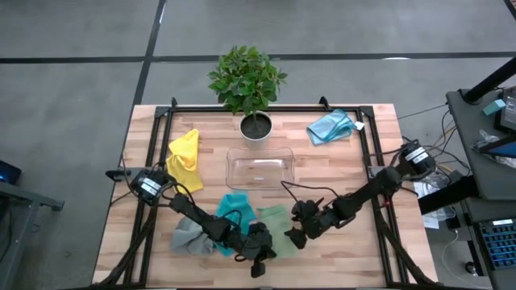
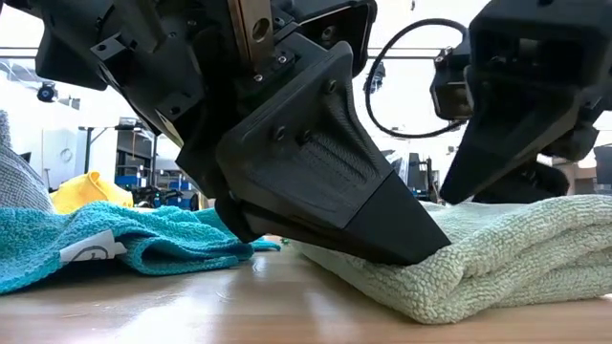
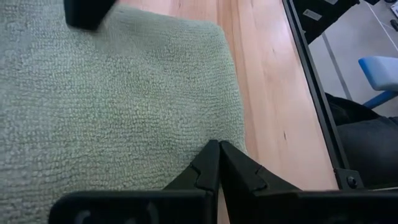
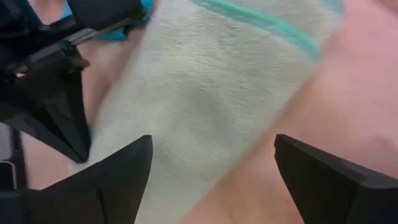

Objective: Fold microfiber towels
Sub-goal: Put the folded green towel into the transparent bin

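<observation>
High view: I am working the sage green towel [image 1: 272, 219] at the table's [image 1: 339, 169] near edge, beside the teal towel [image 1: 236, 206]. My left gripper [image 3: 217, 149] is pinched shut, pressing the cloth's edge, while my right gripper [image 4: 211, 168] is hovering spread wide, holding nothing. Lifting the left one carelessly risks snagging the pile and springing the fold open.

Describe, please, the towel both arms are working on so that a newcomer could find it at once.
Start at the potted plant at the table's far edge and come past the clear tray to the near edge. The sage green towel lies there, between the shut left hand and the open right hand. It is pale green; its neighbours are a teal towel and a grey towel.
</observation>
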`<state>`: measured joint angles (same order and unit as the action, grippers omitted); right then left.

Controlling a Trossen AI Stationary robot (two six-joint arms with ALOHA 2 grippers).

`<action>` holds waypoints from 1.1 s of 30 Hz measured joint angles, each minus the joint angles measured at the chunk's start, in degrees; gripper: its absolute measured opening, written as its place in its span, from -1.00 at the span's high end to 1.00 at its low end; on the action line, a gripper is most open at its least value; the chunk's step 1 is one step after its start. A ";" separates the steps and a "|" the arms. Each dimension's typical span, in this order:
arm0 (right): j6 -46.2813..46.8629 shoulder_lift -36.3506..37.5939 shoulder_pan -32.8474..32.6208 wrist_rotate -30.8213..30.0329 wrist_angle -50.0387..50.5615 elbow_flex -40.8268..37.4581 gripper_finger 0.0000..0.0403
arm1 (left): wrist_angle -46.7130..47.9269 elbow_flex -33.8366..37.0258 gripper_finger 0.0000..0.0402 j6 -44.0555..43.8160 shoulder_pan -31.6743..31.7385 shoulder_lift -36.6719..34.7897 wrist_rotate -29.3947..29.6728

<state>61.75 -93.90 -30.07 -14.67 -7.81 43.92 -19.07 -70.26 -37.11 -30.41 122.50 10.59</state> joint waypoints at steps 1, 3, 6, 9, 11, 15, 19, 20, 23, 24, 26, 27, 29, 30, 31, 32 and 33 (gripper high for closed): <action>-0.03 -1.01 0.08 0.67 -2.34 0.00 -0.61 | -0.02 0.00 1.00 0.00 0.00 0.00 0.00; -0.21 -2.88 0.11 1.26 -6.41 0.00 -0.59 | -0.04 0.00 1.00 -0.02 0.04 0.00 0.00; -0.51 -4.87 0.11 1.29 -11.73 0.00 -0.53 | -0.12 0.00 1.00 -0.02 0.02 0.00 0.00; -1.32 -5.71 0.13 1.29 -15.09 -0.10 -0.42 | -0.29 0.00 1.00 -0.01 -0.02 0.00 -0.03; -1.61 -5.69 0.11 1.20 -16.12 -0.15 -0.29 | -0.41 0.00 1.00 -0.01 -0.02 -0.01 -0.03; -2.54 -5.69 0.11 1.18 -17.52 -0.22 0.04 | -0.44 0.02 1.00 0.00 -0.02 -0.05 -0.03; -4.42 -5.51 0.11 1.20 -17.79 -0.22 0.37 | 1.03 0.07 1.00 0.03 -0.09 -1.25 -0.03; -5.18 -5.33 0.10 1.20 -17.79 -0.22 0.45 | 1.95 0.09 1.00 0.03 -0.07 -1.83 -0.03; -7.23 -4.73 0.00 1.22 -17.76 -0.22 0.67 | 5.12 0.09 1.00 0.09 -0.07 -3.59 -0.03; -7.81 -4.47 -0.02 1.25 -17.67 -0.22 0.73 | 6.28 0.10 1.00 0.16 -0.07 -4.16 -0.03; -9.28 -3.91 -0.02 1.70 -17.66 -0.22 0.83 | 8.08 0.11 1.00 0.37 -0.14 -5.33 -0.04; -10.15 -3.46 -0.02 1.94 -17.49 -0.22 0.86 | 9.45 0.11 1.00 0.57 -0.25 -6.17 -0.05; -11.66 -2.20 -0.02 3.29 -16.47 -0.22 0.90 | 10.74 0.06 1.00 1.45 -0.38 -7.39 -0.22; -12.44 -1.51 -0.02 4.10 -15.87 -0.22 0.90 | 11.61 0.04 1.00 2.07 -0.60 -8.12 -0.49; -13.34 -0.71 -0.02 4.60 -14.85 -0.22 0.90 | 12.81 0.07 1.00 2.91 -0.81 -8.83 -0.53; -14.00 0.13 -0.02 4.79 -13.77 -0.22 0.90 | 13.15 0.11 1.00 3.50 -0.98 -9.43 -0.81; -14.93 1.16 -0.04 5.05 -12.40 -0.22 0.90 | 13.27 0.11 1.00 4.34 -1.17 -10.34 -1.01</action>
<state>46.82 -92.75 -30.11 -9.62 -20.21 43.70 -5.80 -70.15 -32.76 -31.59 112.15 9.58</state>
